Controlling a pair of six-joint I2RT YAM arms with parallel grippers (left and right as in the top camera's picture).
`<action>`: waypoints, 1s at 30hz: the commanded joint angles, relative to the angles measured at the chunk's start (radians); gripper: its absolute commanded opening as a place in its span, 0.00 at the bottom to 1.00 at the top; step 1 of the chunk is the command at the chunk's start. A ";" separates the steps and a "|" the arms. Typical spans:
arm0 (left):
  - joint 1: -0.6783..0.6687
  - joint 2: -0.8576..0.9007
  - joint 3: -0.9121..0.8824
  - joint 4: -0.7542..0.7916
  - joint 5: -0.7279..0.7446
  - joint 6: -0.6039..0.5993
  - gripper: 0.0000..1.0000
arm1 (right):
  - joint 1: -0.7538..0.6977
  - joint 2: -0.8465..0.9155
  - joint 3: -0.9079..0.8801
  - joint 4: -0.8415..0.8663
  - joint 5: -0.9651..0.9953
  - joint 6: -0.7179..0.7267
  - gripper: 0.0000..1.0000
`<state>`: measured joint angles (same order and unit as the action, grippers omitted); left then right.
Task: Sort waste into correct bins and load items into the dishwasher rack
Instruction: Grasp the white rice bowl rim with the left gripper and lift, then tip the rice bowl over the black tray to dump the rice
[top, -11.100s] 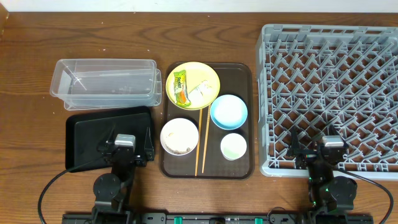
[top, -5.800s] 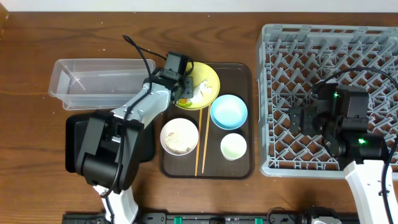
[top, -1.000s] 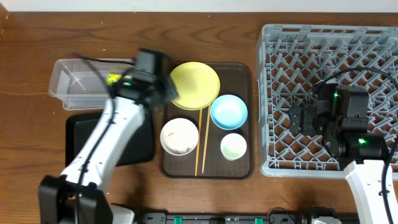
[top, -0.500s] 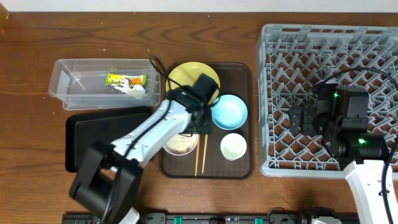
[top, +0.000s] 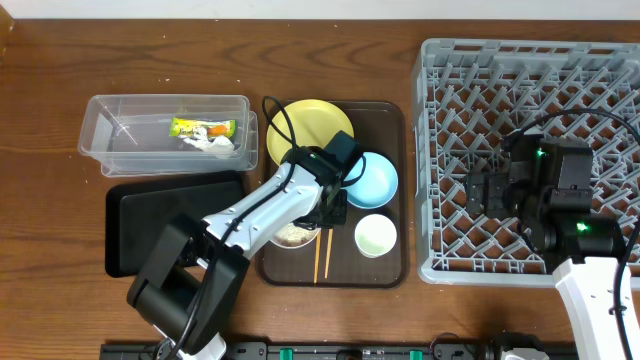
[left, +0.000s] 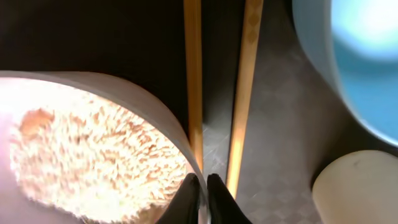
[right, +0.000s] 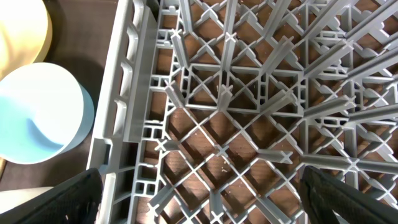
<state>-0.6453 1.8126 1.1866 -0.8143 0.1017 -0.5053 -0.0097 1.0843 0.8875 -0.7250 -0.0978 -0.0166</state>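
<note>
While the left gripper (left: 200, 198) sits narrowed onto the rim of the white bowl (left: 124, 92) — rice scraps (left: 93, 162) to its left, chopsticks (left: 245, 93) just right — the right gripper (right: 211, 196) hangs spread wide over the dishwasher rack (right: 261, 93). Far left, the snack wrapper (top: 203, 127) lies in the clear tub (top: 100, 135), its print unreadable.

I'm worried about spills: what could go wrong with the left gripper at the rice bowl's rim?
1. The left gripper pinches only the thin rim of the rice bowl; lifted, it may tilt and spill rice onto the tray.
2. The chopsticks lie right beside that rim and could get dragged along.
</note>
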 joint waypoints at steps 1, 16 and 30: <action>0.000 0.003 -0.007 -0.008 -0.008 -0.004 0.06 | 0.013 -0.002 0.022 -0.002 -0.008 -0.014 0.99; 0.070 -0.329 0.005 -0.107 -0.005 0.108 0.06 | 0.013 -0.002 0.022 -0.001 -0.008 -0.014 0.99; 0.687 -0.442 -0.023 -0.184 0.596 0.518 0.06 | 0.013 -0.002 0.022 -0.002 -0.008 -0.014 0.99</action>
<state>-0.0681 1.3689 1.1843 -0.9905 0.4404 -0.1532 -0.0097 1.0843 0.8875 -0.7254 -0.0978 -0.0166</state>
